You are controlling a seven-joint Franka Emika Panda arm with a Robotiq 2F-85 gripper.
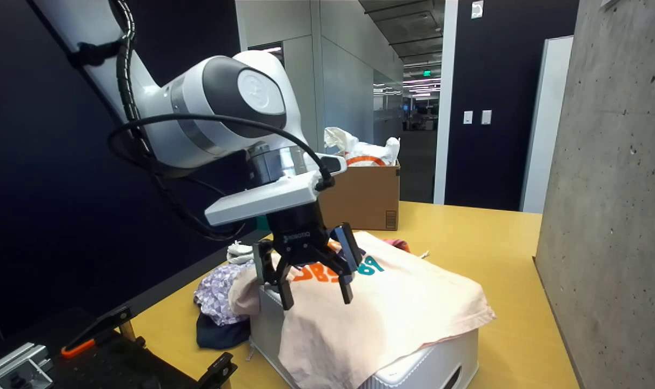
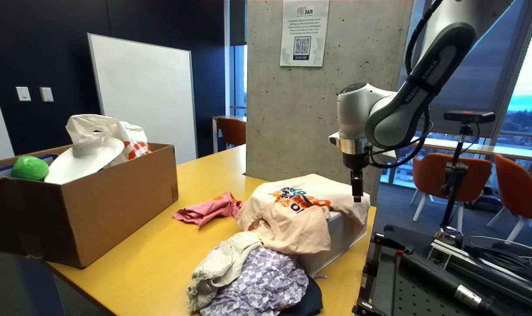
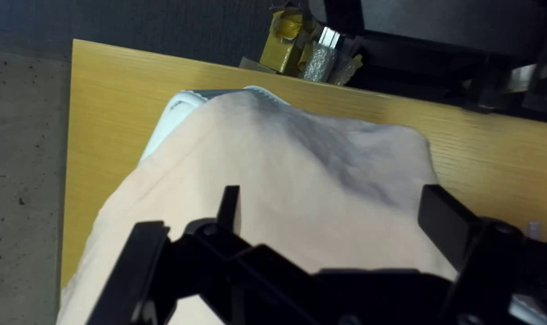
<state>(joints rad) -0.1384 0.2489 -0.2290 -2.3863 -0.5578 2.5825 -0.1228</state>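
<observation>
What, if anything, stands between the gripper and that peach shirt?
Nothing visible: the open gripper points down at the peach shirt draped over the white box, and no view shows anything between them.

Claw (image 1: 318,297): black. Below it, pale peach shirt (image 1: 398,308), print (image 2: 299,202) orange, teal and navy, over a white box (image 2: 338,239). Off to the claw's side, cloth (image 2: 266,281) checked lilac and white. Bench (image 1: 522,302): yellow.

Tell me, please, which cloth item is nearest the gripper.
The peach fabric shirt with colourful print, beneath the gripper; it alone drapes over the white box.
</observation>
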